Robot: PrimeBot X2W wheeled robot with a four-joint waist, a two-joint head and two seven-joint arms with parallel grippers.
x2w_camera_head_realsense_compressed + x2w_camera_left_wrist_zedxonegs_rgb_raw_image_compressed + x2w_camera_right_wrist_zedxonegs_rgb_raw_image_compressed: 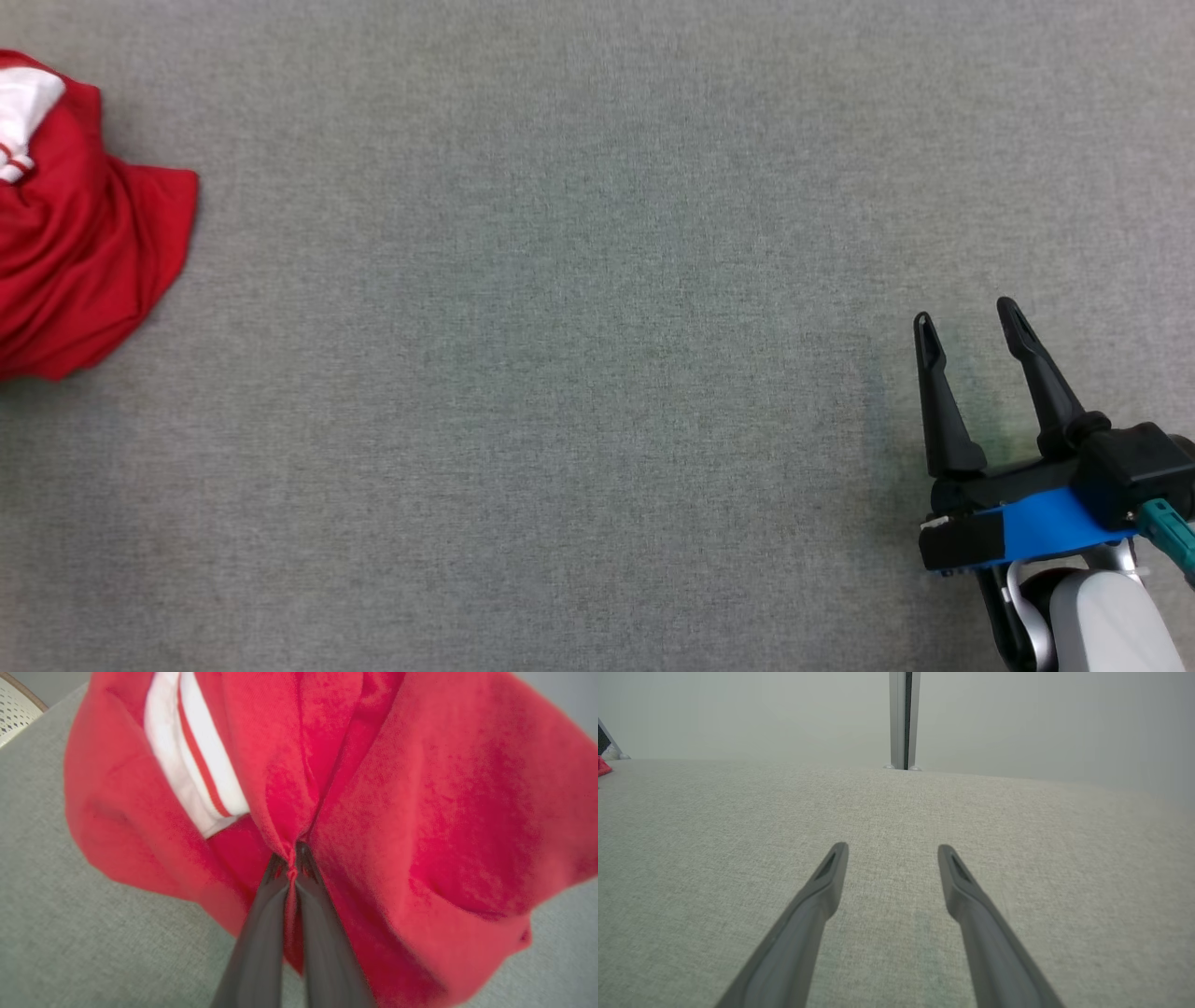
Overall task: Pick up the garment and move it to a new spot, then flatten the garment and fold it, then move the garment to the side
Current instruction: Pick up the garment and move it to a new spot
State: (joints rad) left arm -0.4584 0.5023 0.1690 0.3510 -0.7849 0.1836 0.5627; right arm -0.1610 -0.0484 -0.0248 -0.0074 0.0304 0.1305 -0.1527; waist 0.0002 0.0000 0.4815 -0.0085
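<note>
Grey woven table cover (560, 373); a grey upright post (905, 718) stands at its far edge.

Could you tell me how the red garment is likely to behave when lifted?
Probably floppy: the red garment bunches into deep folds where the left gripper pinches it. Likely light: the cloth looks thin, so it should drape, not hold shape.

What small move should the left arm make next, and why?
Probably lift the left gripper a little and start carrying toward the middle of the table. It is shut on a fold of the garment, which lies bunched at the table's left side, while the right gripper is open and well apart from it.
</note>
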